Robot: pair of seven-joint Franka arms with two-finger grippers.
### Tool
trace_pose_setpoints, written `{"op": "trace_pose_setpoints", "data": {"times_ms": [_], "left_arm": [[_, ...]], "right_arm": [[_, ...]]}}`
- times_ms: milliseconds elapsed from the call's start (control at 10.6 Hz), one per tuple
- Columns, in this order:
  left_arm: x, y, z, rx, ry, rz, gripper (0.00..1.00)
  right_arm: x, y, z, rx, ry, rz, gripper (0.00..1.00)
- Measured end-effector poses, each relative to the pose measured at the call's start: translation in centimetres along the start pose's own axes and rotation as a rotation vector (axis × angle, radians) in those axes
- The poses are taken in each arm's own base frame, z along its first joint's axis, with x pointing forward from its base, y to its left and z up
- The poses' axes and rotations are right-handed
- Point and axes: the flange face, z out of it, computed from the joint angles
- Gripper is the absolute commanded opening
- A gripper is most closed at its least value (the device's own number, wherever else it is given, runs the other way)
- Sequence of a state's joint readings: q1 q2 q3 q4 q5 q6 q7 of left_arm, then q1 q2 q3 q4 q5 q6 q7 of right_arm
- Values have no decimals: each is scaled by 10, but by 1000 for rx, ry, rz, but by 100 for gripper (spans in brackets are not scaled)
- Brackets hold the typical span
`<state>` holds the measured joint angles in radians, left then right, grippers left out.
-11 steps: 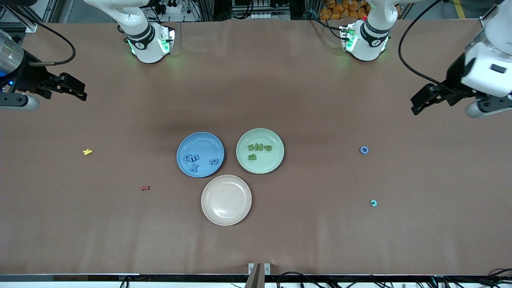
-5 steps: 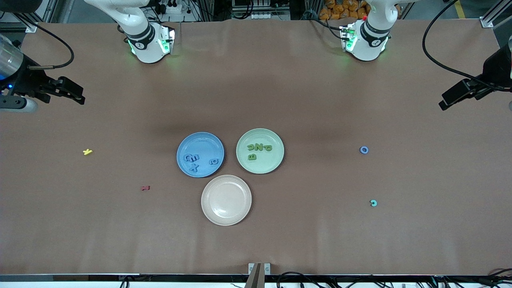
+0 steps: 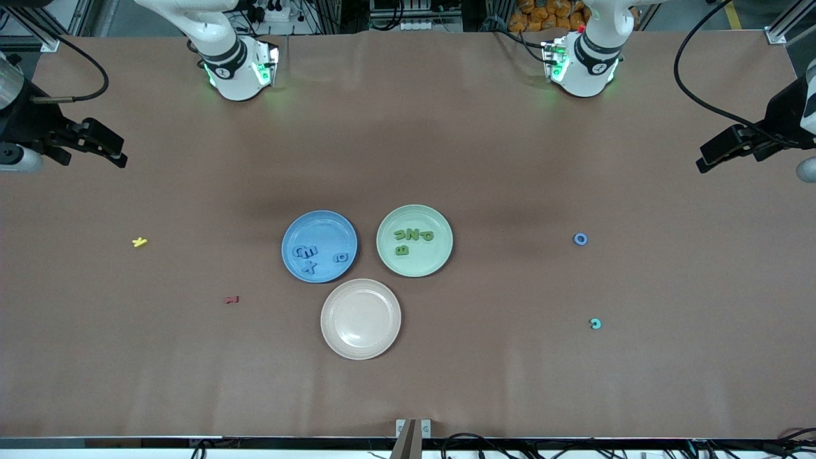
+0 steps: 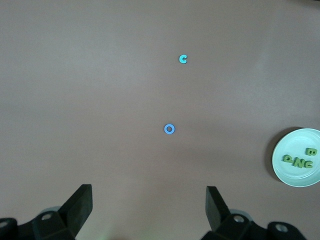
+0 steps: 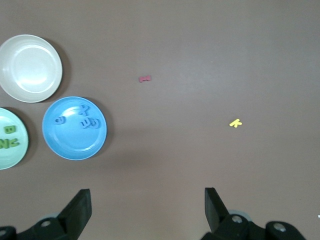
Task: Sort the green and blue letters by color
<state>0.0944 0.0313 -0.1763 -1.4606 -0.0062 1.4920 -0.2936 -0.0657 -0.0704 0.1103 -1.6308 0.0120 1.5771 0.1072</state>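
Four blue letters lie on the blue plate, and several green letters lie on the green plate. A blue O and a teal C lie loose on the table toward the left arm's end. My left gripper hangs open and empty over the table edge at that end. My right gripper hangs open and empty over the right arm's end.
An empty beige plate sits nearer the front camera than the two coloured plates. A yellow letter and a dark red letter lie toward the right arm's end.
Both grippers have drawn outward toward their own ends of the table, the left one farther. The letters and plates have not moved.
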Motion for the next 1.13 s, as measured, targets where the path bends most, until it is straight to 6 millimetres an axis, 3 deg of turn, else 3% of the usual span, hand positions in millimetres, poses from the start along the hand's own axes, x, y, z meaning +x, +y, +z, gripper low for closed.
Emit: {"op": "trace_pose_setpoints", "data": {"times_ms": [283, 849, 1132], "left_arm": [[-1, 2, 0, 0, 0, 6, 100], [-9, 24, 0, 7, -5, 56, 100], [-11, 23, 1, 11, -18, 57, 100]], "right_arm": [[-3, 16, -3, 31, -21, 36, 100], [-9, 18, 3, 32, -79, 40, 100], [-9, 27, 17, 31, -113, 57, 100]]}}
